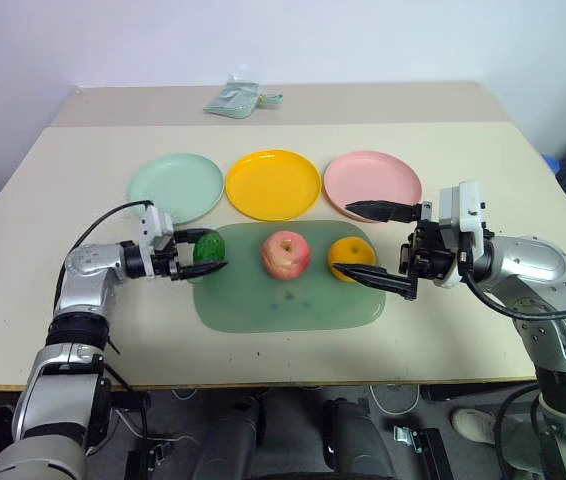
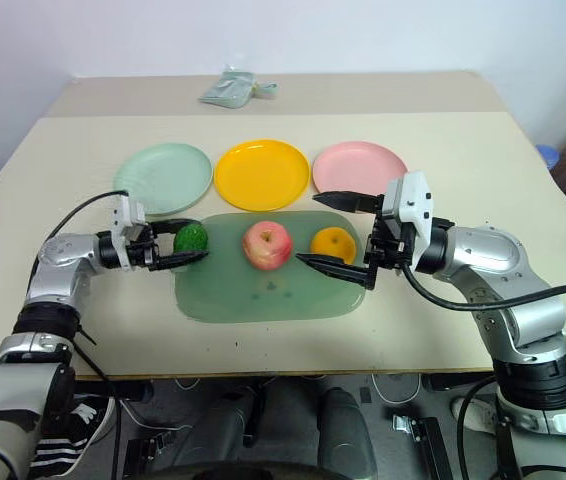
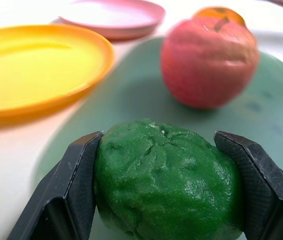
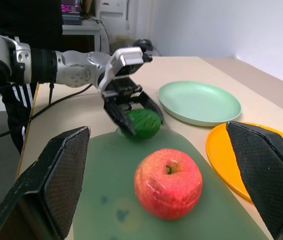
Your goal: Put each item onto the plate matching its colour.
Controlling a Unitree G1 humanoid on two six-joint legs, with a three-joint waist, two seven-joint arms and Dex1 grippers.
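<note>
Your left gripper [image 1: 206,250] has its jaws clamped on the dark green bumpy fruit [image 1: 209,247], one finger on each side of it, as the left wrist view shows plainly. The fruit sits at the left end of the green mat [image 1: 293,300], and you cannot tell whether it rests on the mat or is lifted just clear.

Your right gripper [image 1: 375,245] hangs at the mat's right end with its jaws spread wide and nothing between the pads. One finger reaches over the near rim of the pink plate [image 1: 372,183], the other lies over the mat just in front of the orange [image 1: 350,256]. The orange sits below the two fingers, touching neither as far as you can see.

The red-pink apple [image 1: 286,253] stands upright in the middle of the mat, stem up, between the green fruit and the orange.

Beyond the mat, three plates lie in a row on the worktop [image 1: 483,330]: the mint green plate [image 1: 175,187] on your left, the yellow plate [image 1: 272,183] in the middle, the pink one on your right. All three plates carry nothing.

A pale folded packet [image 1: 235,100] lies at the far edge of the worktop.
</note>
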